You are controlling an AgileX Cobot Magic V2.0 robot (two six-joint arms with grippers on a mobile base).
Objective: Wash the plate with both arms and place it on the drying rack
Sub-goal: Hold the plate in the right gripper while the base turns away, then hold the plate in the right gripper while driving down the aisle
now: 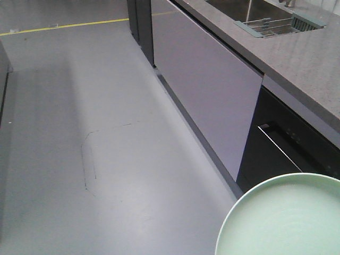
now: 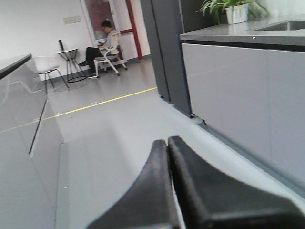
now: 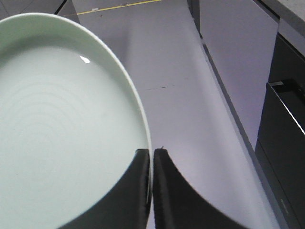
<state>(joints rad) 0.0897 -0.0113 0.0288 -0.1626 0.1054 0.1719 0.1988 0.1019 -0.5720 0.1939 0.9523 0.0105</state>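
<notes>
Clamping plate, R pincer, rack front-only

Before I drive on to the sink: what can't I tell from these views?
Plate: front view's bottom and right edges cut it off; underside unseen.
Drying rack: small, near front view's top edge; free slots unclear.
Right pincer: right wrist view, its jaws hide how deep the rim sits.

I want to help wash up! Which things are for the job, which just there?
For the job: plate, drying rack, sink, right gripper pinching the plate, left gripper.
Just there: potted plant, seated person, round table, yellow floor line.
</notes>
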